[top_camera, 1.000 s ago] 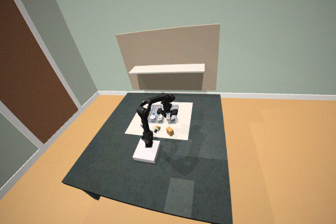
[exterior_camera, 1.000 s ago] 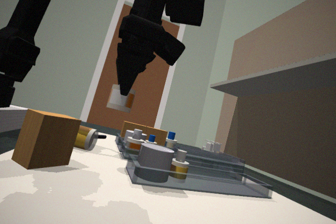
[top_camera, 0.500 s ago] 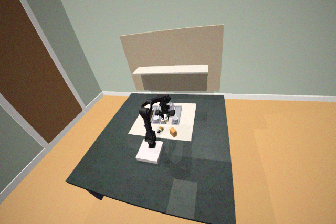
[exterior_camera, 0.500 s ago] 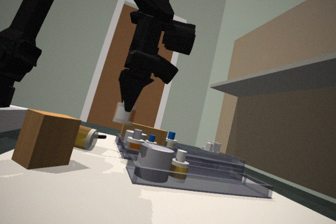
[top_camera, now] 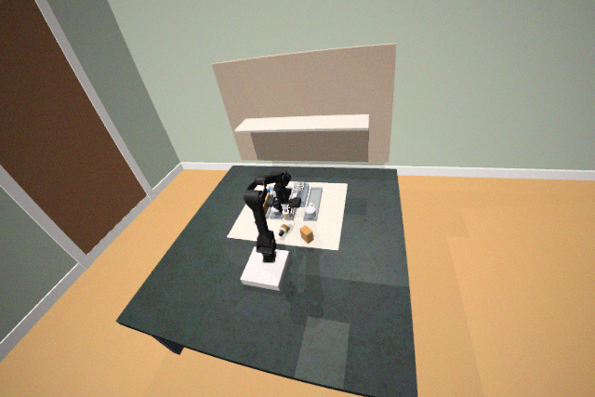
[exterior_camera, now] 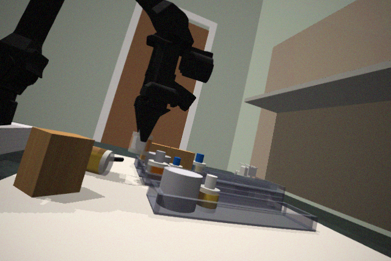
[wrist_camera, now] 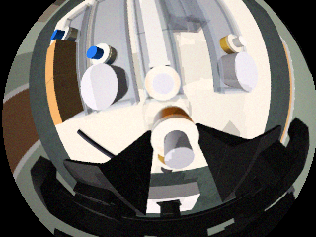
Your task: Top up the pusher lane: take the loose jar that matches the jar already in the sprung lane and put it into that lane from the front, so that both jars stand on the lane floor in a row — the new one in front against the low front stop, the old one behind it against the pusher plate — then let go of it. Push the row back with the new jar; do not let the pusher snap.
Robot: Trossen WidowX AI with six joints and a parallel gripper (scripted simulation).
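My gripper [top_camera: 286, 210] [exterior_camera: 143, 139] [wrist_camera: 173, 130] is shut on a jar with a white band, orange contents and a grey knob. The held jar [exterior_camera: 135, 143] [wrist_camera: 177, 148] is roughly upright, slightly tilted in the exterior view, and hangs above the mat just in front of the middle lane [wrist_camera: 154, 44]. A matching-looking jar [exterior_camera: 157, 167] [wrist_camera: 163, 83] with a pale cap stands at that lane's front. The held jar's base and its gap to the low front stop are hidden in the wrist view. The pusher plate cannot be made out clearly.
The left lane holds a wide pale cylinder [wrist_camera: 99, 86] and a blue-capped jar [wrist_camera: 101, 53]. The right lane holds another cylinder [exterior_camera: 180, 188] [wrist_camera: 238, 71] and a yellow jar [exterior_camera: 208, 198] [wrist_camera: 229, 44]. A wooden block [top_camera: 306, 233] [exterior_camera: 53, 163] and a lying yellow jar [top_camera: 284, 229] [exterior_camera: 96, 161] are nearer the arm base.
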